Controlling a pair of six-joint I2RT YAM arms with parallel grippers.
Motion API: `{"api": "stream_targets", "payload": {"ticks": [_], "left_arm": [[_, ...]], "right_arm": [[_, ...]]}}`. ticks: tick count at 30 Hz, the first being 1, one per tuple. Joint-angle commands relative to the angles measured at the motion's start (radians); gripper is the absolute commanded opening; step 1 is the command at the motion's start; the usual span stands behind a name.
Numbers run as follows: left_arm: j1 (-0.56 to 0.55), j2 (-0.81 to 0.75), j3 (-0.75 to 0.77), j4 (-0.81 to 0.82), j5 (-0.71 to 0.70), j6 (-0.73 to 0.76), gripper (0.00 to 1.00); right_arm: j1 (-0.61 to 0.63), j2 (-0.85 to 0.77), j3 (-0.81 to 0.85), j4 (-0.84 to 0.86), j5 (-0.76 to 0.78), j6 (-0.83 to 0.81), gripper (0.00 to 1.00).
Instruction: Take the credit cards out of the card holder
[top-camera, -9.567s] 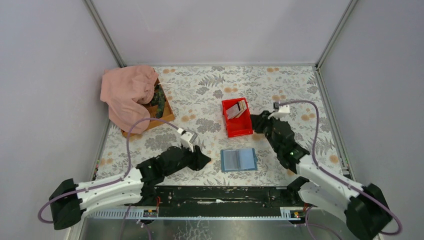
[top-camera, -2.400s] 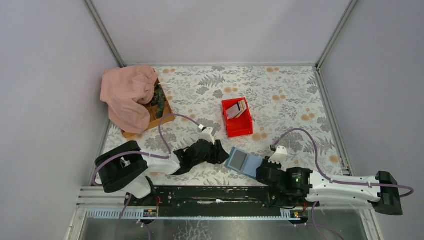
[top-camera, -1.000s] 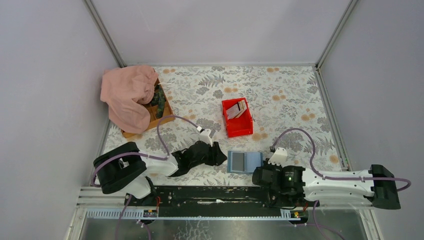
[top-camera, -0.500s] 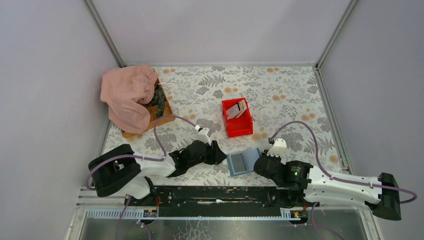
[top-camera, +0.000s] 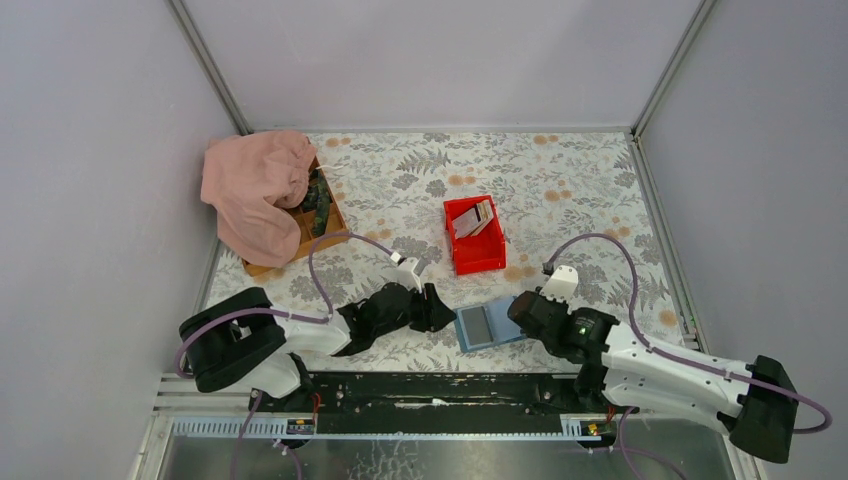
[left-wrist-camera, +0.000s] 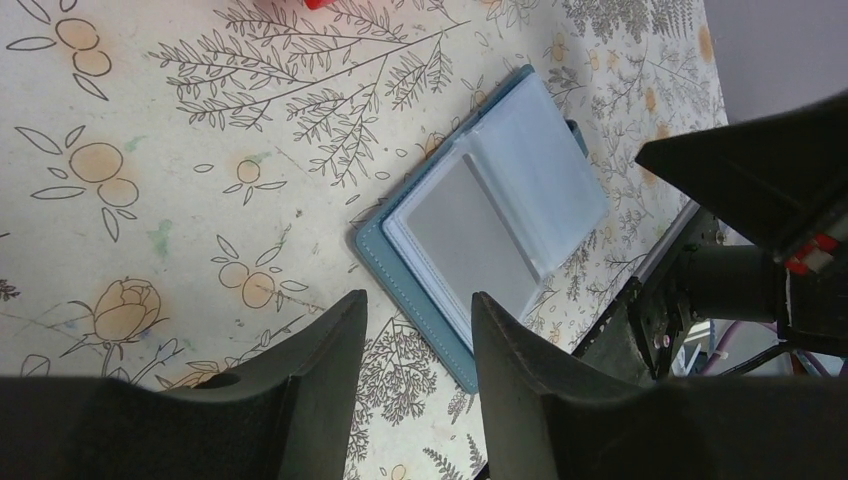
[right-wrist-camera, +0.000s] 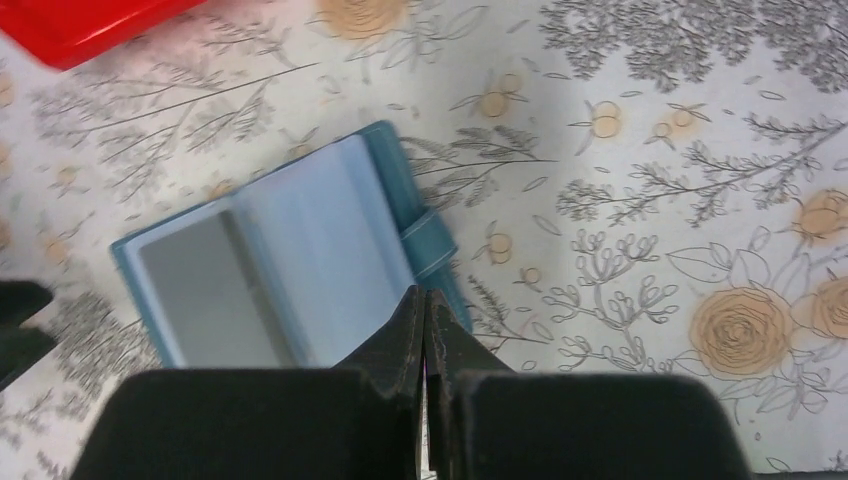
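The blue card holder (top-camera: 485, 327) lies open on the flowered table between both grippers. A grey card shows in its left clear sleeve (right-wrist-camera: 200, 290); its snap strap (right-wrist-camera: 430, 245) sticks out to the right. Several credit cards (top-camera: 474, 218) stand in the red bin (top-camera: 478, 258). My left gripper (top-camera: 441, 314) is open and empty; in the left wrist view its gripper (left-wrist-camera: 418, 312) sits at the holder's (left-wrist-camera: 490, 220) left edge. My right gripper (top-camera: 519, 313) is shut, and in the right wrist view its gripper (right-wrist-camera: 425, 296) is over the holder's (right-wrist-camera: 300, 240) right edge.
A pink cloth (top-camera: 255, 185) drapes over a wooden box (top-camera: 325, 215) at the back left. The black rail (top-camera: 440, 385) runs along the near edge. A corner of the red bin (right-wrist-camera: 80, 25) shows in the right wrist view. Grey walls close in on three sides.
The right gripper has moved down from beside the red bin to the holder's right side. The holder has shifted slightly right and turned a little. The left arm has moved down and closer to the holder.
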Motion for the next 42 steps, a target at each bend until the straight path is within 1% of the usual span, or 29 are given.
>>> {"api": "stream_targets", "payload": {"ticks": [1, 6, 8, 11, 15, 20, 22, 24, 27, 31, 33, 34, 36, 37, 39, 41, 42], "left_arm": [[0.004, -0.012, -0.009, 0.065, 0.015, -0.001, 0.50], [0.005, -0.045, -0.017, 0.051, 0.015, 0.005, 0.50], [0.005, -0.057, -0.022, 0.046, 0.012, 0.008, 0.50], [0.005, -0.066, -0.029, 0.038, 0.005, 0.008, 0.50], [0.006, -0.063, -0.027, 0.035, 0.005, 0.010, 0.50], [0.005, -0.068, -0.032, 0.035, 0.004, 0.002, 0.50], [0.005, -0.095, -0.037, 0.020, -0.008, 0.000, 0.50], [0.005, -0.126, -0.042, -0.012, -0.023, 0.003, 0.50], [0.005, -0.184, -0.044, -0.075, -0.053, 0.016, 0.50], [0.008, -0.244, -0.055, -0.118, -0.065, 0.020, 0.50], [0.019, -0.259, -0.079, -0.097, -0.047, 0.006, 0.47], [0.025, -0.260, -0.096, -0.074, -0.034, -0.004, 0.44], [0.040, -0.243, -0.123, -0.022, -0.013, -0.020, 0.36], [0.046, -0.224, -0.134, 0.011, 0.001, -0.027, 0.34], [0.065, -0.175, -0.157, 0.093, 0.051, -0.048, 0.33], [0.081, -0.130, -0.182, 0.199, 0.112, -0.078, 0.33], [0.088, -0.110, -0.192, 0.249, 0.140, -0.093, 0.33]], "right_arm": [[-0.097, 0.080, 0.025, 0.023, -0.047, -0.036, 0.01], [-0.126, 0.238, 0.017, 0.087, -0.094, -0.040, 0.00], [-0.127, 0.254, -0.004, 0.131, -0.122, -0.041, 0.00], [-0.127, 0.233, -0.037, 0.191, -0.167, -0.039, 0.00], [-0.126, 0.223, -0.061, 0.291, -0.264, -0.060, 0.00], [-0.126, 0.322, -0.069, 0.454, -0.370, -0.085, 0.00], [-0.125, 0.377, -0.050, 0.486, -0.389, -0.092, 0.00], [-0.124, 0.398, -0.042, 0.516, -0.396, -0.101, 0.00], [-0.124, 0.358, -0.021, 0.494, -0.351, -0.114, 0.00], [-0.123, 0.217, 0.012, 0.393, -0.252, -0.138, 0.00], [-0.124, 0.160, 0.016, 0.389, -0.238, -0.168, 0.00], [-0.125, 0.137, 0.013, 0.399, -0.241, -0.186, 0.00], [-0.125, 0.105, -0.011, 0.493, -0.294, -0.258, 0.00], [-0.125, 0.098, -0.038, 0.592, -0.350, -0.302, 0.00], [-0.129, 0.127, -0.063, 0.733, -0.456, -0.355, 0.00], [-0.137, 0.202, -0.047, 0.809, -0.545, -0.389, 0.00], [-0.149, 0.251, -0.027, 0.821, -0.594, -0.406, 0.00]]}}
